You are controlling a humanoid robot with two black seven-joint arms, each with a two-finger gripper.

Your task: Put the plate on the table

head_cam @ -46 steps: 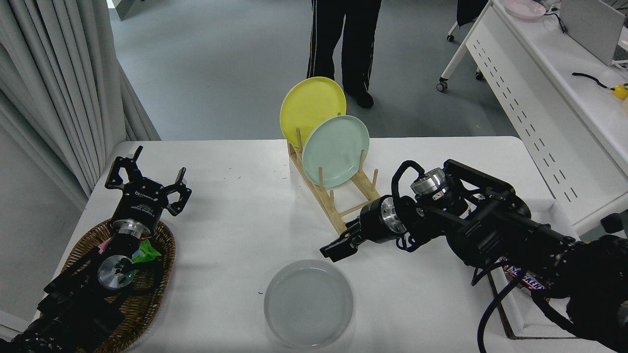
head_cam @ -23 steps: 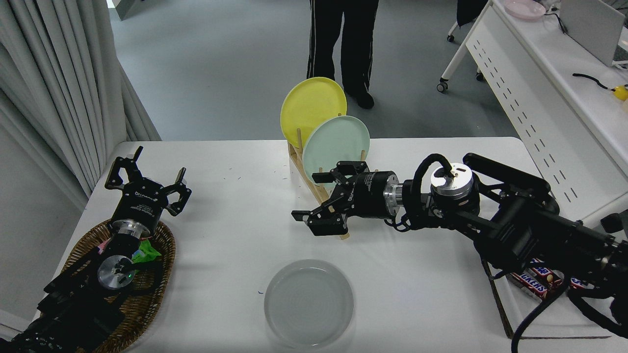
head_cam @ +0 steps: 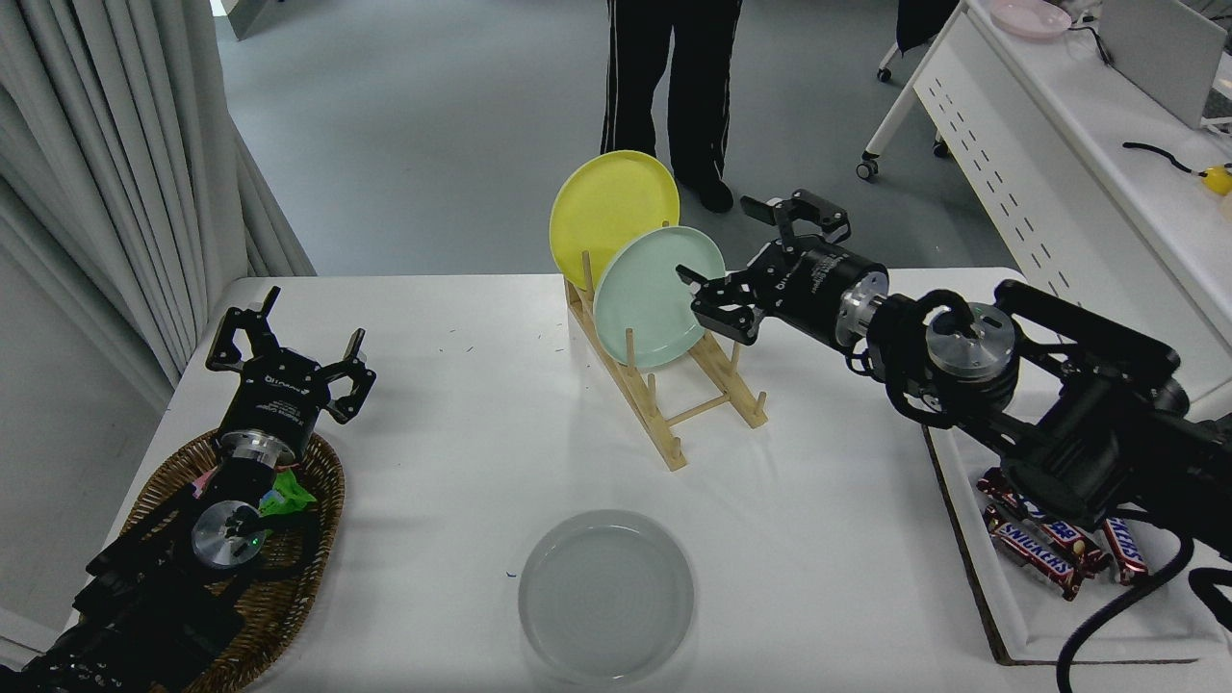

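Note:
The pale grey-white plate (head_cam: 605,595) lies flat on the white table (head_cam: 452,443) near its front edge, with nothing touching it. My right gripper (head_cam: 722,243) is open and empty. It is raised at the right edge of the mint green plate (head_cam: 653,296) in the wooden rack (head_cam: 679,395), far from the grey plate. My left gripper (head_cam: 289,358) is parked open at the lower left above a wicker basket (head_cam: 308,539).
A yellow plate (head_cam: 613,214) stands in the rack behind the mint one. A white tray (head_cam: 1020,616) with chocolate bars (head_cam: 1044,551) lies at the right edge. A person's legs (head_cam: 674,87) are beyond the table. A perforated-panel desk (head_cam: 1049,202) is at the right.
My right gripper has moved from low at the front of the rack up and back, ending open beside the mint green plate. The grey plate and left arm have not moved.

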